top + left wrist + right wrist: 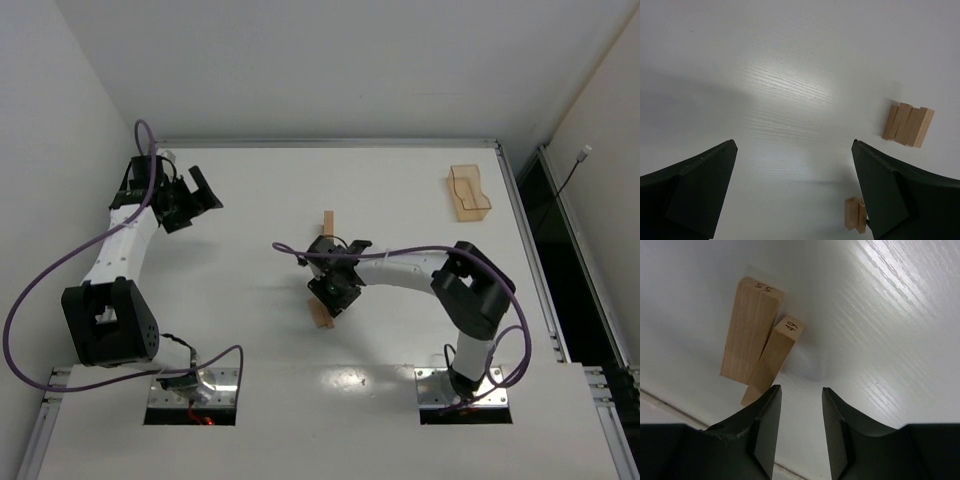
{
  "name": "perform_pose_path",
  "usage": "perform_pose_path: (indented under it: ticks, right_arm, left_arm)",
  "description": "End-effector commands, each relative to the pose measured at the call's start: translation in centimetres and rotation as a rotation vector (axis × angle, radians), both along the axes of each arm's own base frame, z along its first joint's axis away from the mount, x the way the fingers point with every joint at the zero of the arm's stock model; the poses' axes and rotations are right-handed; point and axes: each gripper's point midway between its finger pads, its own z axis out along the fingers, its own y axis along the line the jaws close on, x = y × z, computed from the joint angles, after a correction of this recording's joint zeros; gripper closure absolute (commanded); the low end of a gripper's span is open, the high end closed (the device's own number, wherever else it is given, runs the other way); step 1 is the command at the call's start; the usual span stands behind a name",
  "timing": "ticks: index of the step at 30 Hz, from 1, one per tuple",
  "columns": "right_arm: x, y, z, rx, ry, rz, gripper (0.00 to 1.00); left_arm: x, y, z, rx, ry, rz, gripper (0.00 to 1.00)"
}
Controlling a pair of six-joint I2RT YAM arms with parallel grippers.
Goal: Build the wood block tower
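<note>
The bench (250, 180) is a white board framed by a metal rail. A broad open stretch runs along its far edge and down the left half. A translucent orange plastic tray (468, 192) sits near the far right corner, close to the right edge.

The left gripper (794, 147) hangs by the far left corner, well apart from everything else. Its jaws are spread wide with nothing between them. In its wrist view a cluster of planks (907, 125) sits to the right, packed face to face, long axes parallel and leaning slightly right of straight ahead. A pair of planks (856, 215) lies just beside the right finger, partly hidden by it.

The right gripper (799, 390) is over the middle of the bench, its arm reaching in from the near right corner. The jaws are parted only a narrow gap and hold nothing. Just ahead of its left finger lie the plank marked 55 (750, 330) and the plank marked 49 (772, 362), touching along their sides. Their long axes are nearly parallel and their numbered ends point away from the fingers.

From above, a far plank (327, 222) lies just beyond this gripper, its long axis running from far edge to near edge. A slanted plank (320, 315) shows at the gripper's near side, partly covered.
</note>
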Motion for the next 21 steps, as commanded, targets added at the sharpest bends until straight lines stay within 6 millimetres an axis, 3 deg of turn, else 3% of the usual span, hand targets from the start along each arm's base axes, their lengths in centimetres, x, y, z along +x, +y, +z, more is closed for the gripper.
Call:
perform_pose_path:
  ticks: [1,7,11,21]
  right_arm:
    - [1.1,1.9,2.8,0.059,-0.093,0.033,0.64]
    - [0.7,2.0,4.2,0.067,-0.142,0.060,0.63]
    - [0.9,3.7,6.3,0.119,-0.182,0.089,0.61]
    - [-0.4,4.2,4.1,0.082,-0.087,0.099,0.57]
  left_arm:
    - [0.8,0.1,0.6,0.009,-0.040,0.000,0.00]
    - [0.8,-0.1,0.6,-0.004,-0.040,0.000,0.00]
    - [0.4,-0.2,-0.1,-0.007,-0.020,0.000,0.00]
    - [0.6,0.0,-0.1,0.001,-0.028,0.007,0.00]
